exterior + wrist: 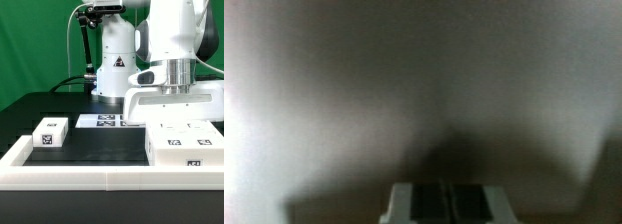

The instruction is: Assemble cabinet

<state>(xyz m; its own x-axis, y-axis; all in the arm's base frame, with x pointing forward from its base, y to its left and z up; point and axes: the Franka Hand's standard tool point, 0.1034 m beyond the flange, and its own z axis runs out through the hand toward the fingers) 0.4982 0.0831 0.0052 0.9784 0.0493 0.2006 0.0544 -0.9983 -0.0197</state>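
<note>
Robot arm poised low behind a white tagged cabinet on a black table.

Nearest me, a long white rail (100,178) edges the table (95,148). Just behind it, on the exterior view's right, sits the cabinet (185,148), a squat white box with black-and-white tags on its front face. Well apart, on the exterior view's left, lies a small white tagged block (50,132). Beyond and between the two lies the flat marker board (105,121). The gripper (438,205) hangs close behind the cabinet. In the wrist view its jaws look drawn almost together, with nothing between them, facing a blurred pale surface. I judge the cabinet to be stiff, light, smooth plastic that would slide if nudged. It looks too broad to span, so a thin wall or top edge seems the place to pinch.
</note>
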